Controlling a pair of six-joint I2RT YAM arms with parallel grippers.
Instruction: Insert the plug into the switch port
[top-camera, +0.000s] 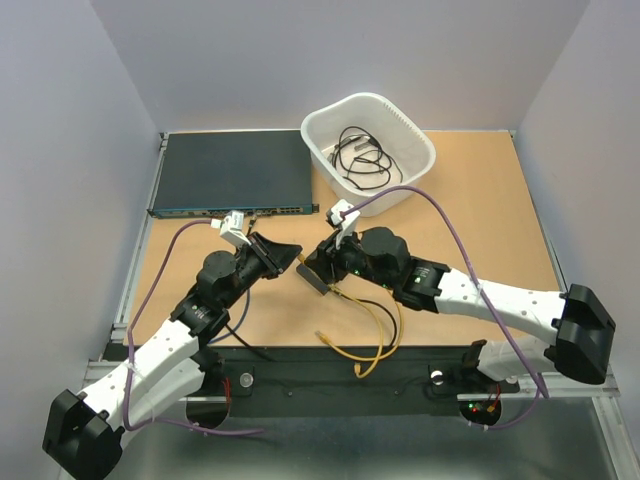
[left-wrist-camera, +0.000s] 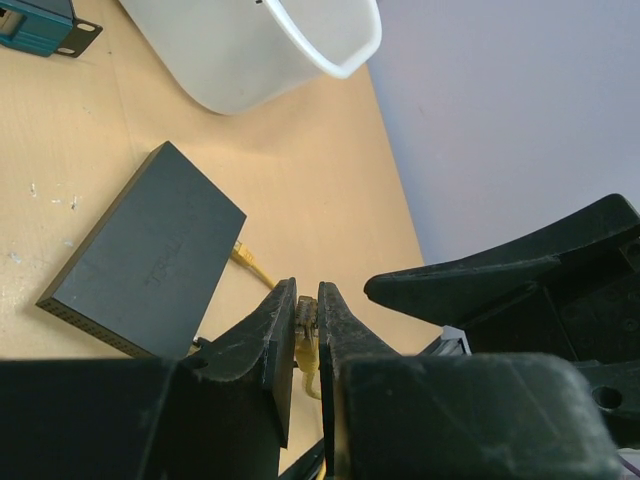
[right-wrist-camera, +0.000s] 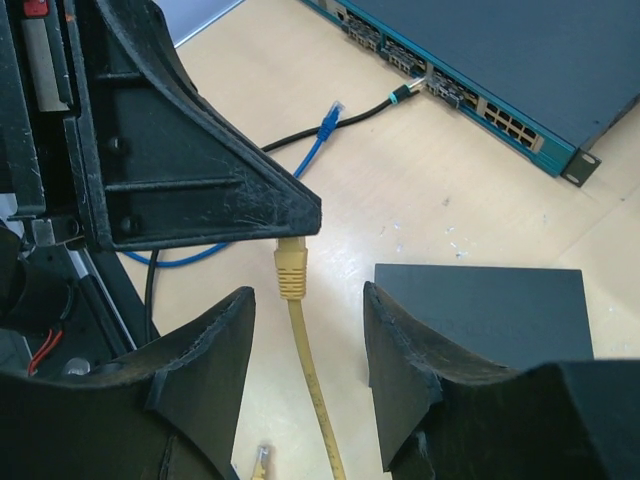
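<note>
The yellow plug (right-wrist-camera: 290, 268) is pinched at its tip between the fingers of my left gripper (left-wrist-camera: 308, 302), which is shut on it well above the table. Its yellow cable (right-wrist-camera: 312, 390) trails away between the spread fingers of my right gripper (right-wrist-camera: 310, 340), which is open and touches nothing. The small flat black box (left-wrist-camera: 150, 250) lies on the table well below both grippers (top-camera: 316, 277). Its row of switch ports shows only faintly along one low edge (left-wrist-camera: 95, 325). In the top view my left gripper (top-camera: 290, 254) and my right gripper (top-camera: 323, 256) face each other closely.
A wide dark rack unit (top-camera: 230, 172) lies at the back left, with a black cable (right-wrist-camera: 330, 135) plugged into it and a blue cable (right-wrist-camera: 318, 135) loose in front. A white bin (top-camera: 368, 145) of cables stands at the back centre. Another yellow plug end (top-camera: 322, 335) rests near the front edge.
</note>
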